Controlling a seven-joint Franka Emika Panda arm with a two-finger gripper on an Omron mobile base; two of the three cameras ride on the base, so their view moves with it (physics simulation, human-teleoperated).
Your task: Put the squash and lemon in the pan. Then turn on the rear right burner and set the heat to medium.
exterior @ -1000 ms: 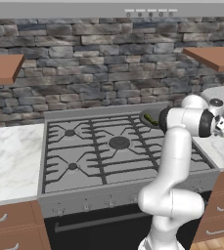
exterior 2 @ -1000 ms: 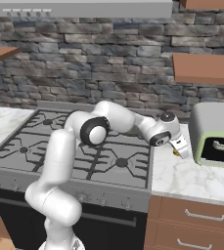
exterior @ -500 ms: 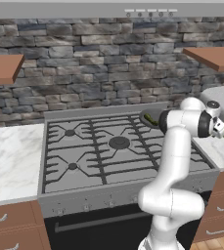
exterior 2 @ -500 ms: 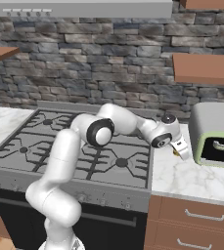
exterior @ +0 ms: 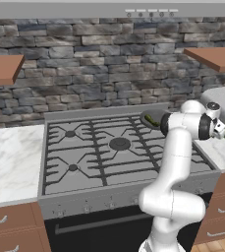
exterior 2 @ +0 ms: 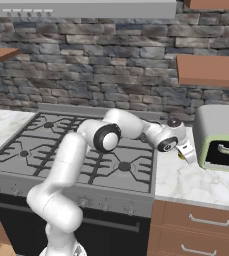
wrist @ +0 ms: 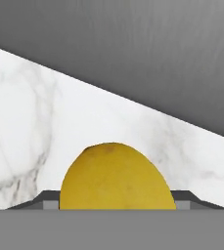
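Observation:
The yellow lemon (wrist: 116, 178) rests on the white marble counter (wrist: 30, 132), right between my two dark fingertips (wrist: 45, 201), which press its left and right sides. In the right base view my gripper (exterior 2: 188, 153) reaches down over the counter beside the stove, and a sliver of the lemon (exterior 2: 179, 155) shows under it. The left base view has the gripper (exterior: 220, 130) at the far right. The dark pan (exterior: 148, 118) sits at the stove's rear right with the green squash (exterior: 153, 120) lying in it; the rear right burner is hidden beneath the pan.
A grey toaster oven (exterior 2: 220, 137) stands close to the right of my hand. The stove top (exterior: 99, 152) with its grey grates spreads to the left. Control knobs line the stove's front edge (exterior 2: 81, 197). A wooden shelf (exterior 2: 208, 70) hangs above the counter.
The arm has shifted a little, but the hand has stayed in about the same spot over the right counter. The lemon has not moved.

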